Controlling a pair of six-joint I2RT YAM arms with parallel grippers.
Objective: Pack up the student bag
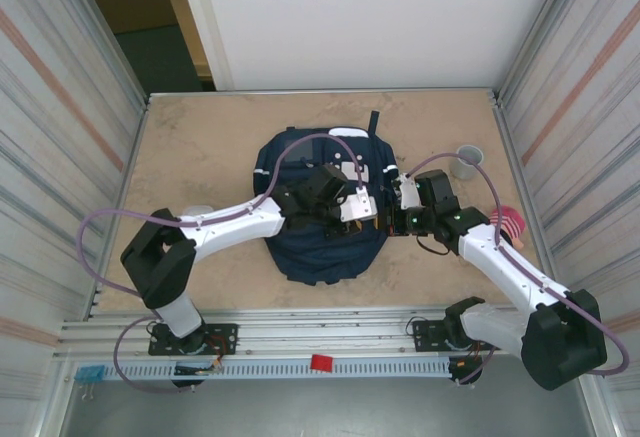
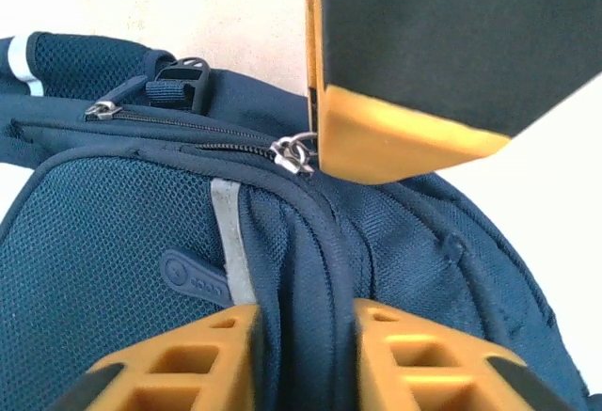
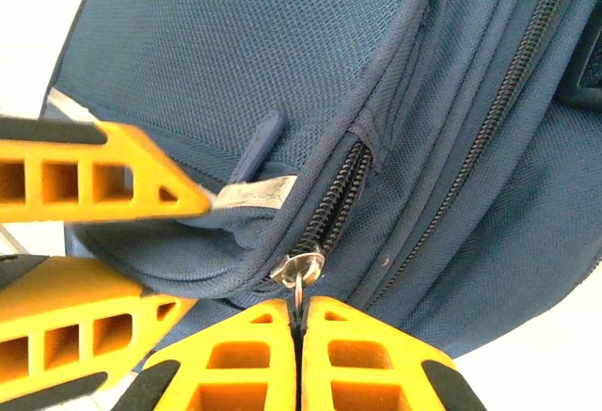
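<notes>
Navy bag [image 1: 320, 257] lies centred on the worktop [image 1: 200, 147]. Overhead, both sets of jaws crowd its 3 o'clock edge. The left wrist view shows the left jaws pinching a fabric ridge [image 2: 306, 270]. The right wrist view shows the right jaws pressed together on the zip pull [image 3: 299, 268].

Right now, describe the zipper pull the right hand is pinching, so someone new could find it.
Find the navy student bag on the table, then its side toward the right arm. There a small silver zipper pull sits in the right hand, beside a grey reflective strip; the neighbouring zipper runs untouched.
</notes>
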